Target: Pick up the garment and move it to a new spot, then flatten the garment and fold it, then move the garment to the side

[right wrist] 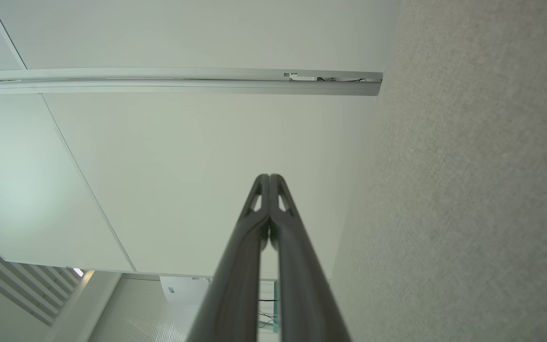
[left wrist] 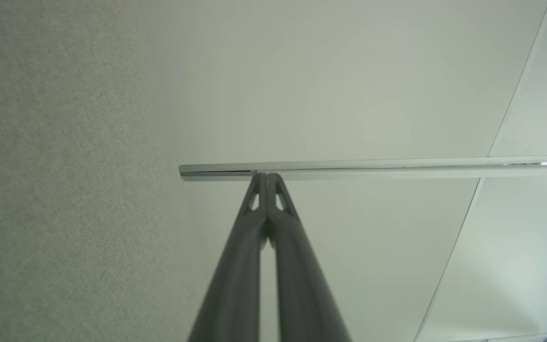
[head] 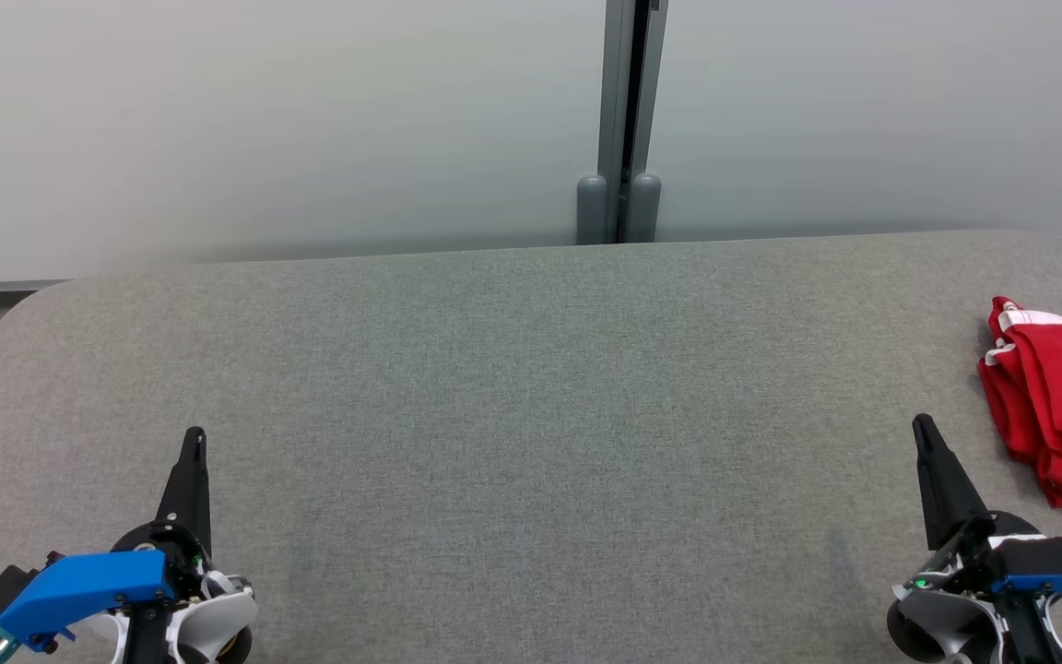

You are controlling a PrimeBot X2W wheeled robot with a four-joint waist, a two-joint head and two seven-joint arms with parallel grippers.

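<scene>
A: How do the fingers stand?

B: The left gripper point(head: 194, 435) has its two dark fingers point(left wrist: 238, 270) pressed together at the tips, grasping nothing. The right gripper point(head: 922, 426) is the same: two fingers point(right wrist: 235, 270) clenched, with nothing between them.

A: What lies around them?

B: Both grippers are above the grey fabric table point(head: 531, 387), one at each lower corner of the head view. There is one garment point(head: 1056, 406), red with white stripes. It lies folded on the table at the right side, near the right gripper but apart from it.

A: Is anything hard to see?

B: The picture's right edge cuts off the garment, so its kind cannot be told. Behind the table stand two pale wall panels point(head: 264, 120) with two grey posts point(head: 628, 120) between them.
</scene>
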